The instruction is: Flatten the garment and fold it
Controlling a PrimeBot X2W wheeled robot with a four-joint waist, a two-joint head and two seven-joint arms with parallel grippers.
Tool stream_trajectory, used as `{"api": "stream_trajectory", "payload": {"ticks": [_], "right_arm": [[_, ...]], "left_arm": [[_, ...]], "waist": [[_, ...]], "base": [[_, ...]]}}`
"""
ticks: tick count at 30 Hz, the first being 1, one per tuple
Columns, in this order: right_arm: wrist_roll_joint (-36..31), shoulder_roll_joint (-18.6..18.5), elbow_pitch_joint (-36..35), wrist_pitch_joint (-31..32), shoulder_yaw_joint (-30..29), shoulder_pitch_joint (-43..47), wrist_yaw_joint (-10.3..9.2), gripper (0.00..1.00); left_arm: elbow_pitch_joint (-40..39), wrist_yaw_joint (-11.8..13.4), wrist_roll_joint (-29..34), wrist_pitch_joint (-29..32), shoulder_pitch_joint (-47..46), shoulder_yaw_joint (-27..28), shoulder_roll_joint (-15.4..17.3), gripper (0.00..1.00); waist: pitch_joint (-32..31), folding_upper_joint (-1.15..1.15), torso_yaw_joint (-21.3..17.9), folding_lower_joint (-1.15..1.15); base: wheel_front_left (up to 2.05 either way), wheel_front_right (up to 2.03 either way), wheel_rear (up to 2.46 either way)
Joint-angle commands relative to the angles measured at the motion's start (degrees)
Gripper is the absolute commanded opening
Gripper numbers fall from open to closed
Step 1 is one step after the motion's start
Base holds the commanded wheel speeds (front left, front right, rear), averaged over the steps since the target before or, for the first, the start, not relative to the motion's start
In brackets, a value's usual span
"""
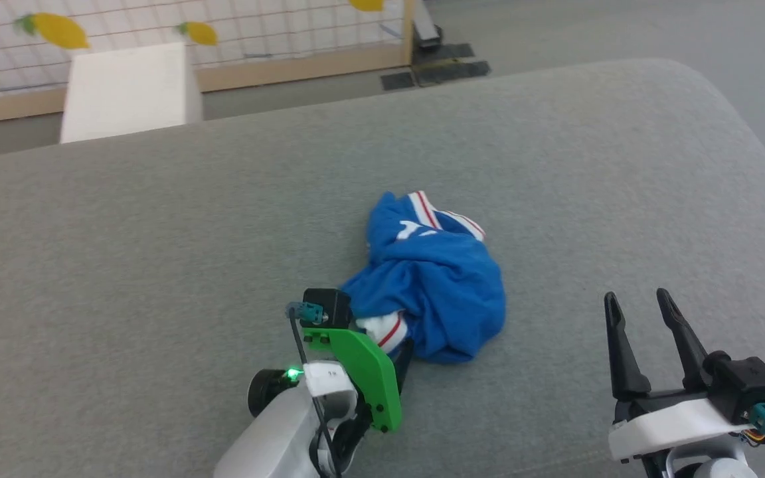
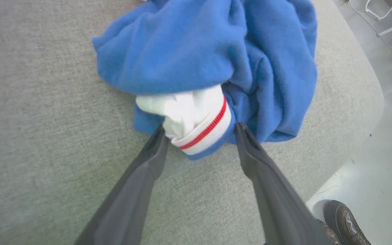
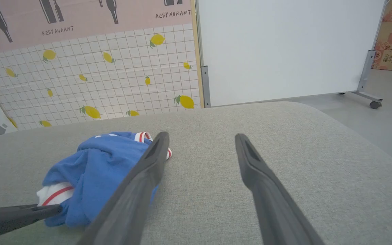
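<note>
Straddling the garment (image 2: 182, 51), left gripper (image 2: 200, 126), white box (image 1: 127, 89) beyond

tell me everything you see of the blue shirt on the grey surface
The royal-blue soft jersey shirt lies crumpled in a heap, not flattened, on the grey woven fabric surface. White lettering shows partly on a far fold, beside red-and-white striped trim. On the near side a white sleeve with a red-striped cuff pokes out from under the blue folds. The open left gripper straddles that cuff, one dark finger either side; whether they touch it is unclear.
</note>
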Motion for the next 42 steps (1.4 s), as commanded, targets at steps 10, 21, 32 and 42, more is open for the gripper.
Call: {"api": "stream_trajectory", "payload": {"ticks": [10,21,32,42], "right_arm": [[1.1,0.1,-0.3,-0.3,-0.6,-0.7,-0.09,1.00],[0.6,0.1,-0.7,-0.3,-1.0,-0.4,-0.09,1.00],[0.7,0.1,-0.6,-0.3,-1.4,0.3,-0.09,1.00],[0.8,0.1,-0.5,-0.3,-1.6,0.5,-0.09,1.00]], "left_arm": [[-5.2,2.8,1.0,-6.5,-1.1,3.1,2.2,0.00],[-17.3,7.9,4.9,-23.0,-0.1,11.0,6.5,0.00],[-18.3,13.6,-1.8,-7.4,13.7,13.7,12.4,0.02],[-23.7,14.6,-4.3,-10.4,21.3,17.1,13.0,1.00]], "waist": [[0.9,0.00,-1.9,0.00],[-1.1,0.00,3.2,0.00],[-1.8,0.00,6.6,0.00],[-2.4,0.00,7.7,0.00]], "base": [[0.00,0.00,0.00],[0.00,0.00,0.00],[0.00,0.00,0.00],[0.00,0.00,0.00]]}}
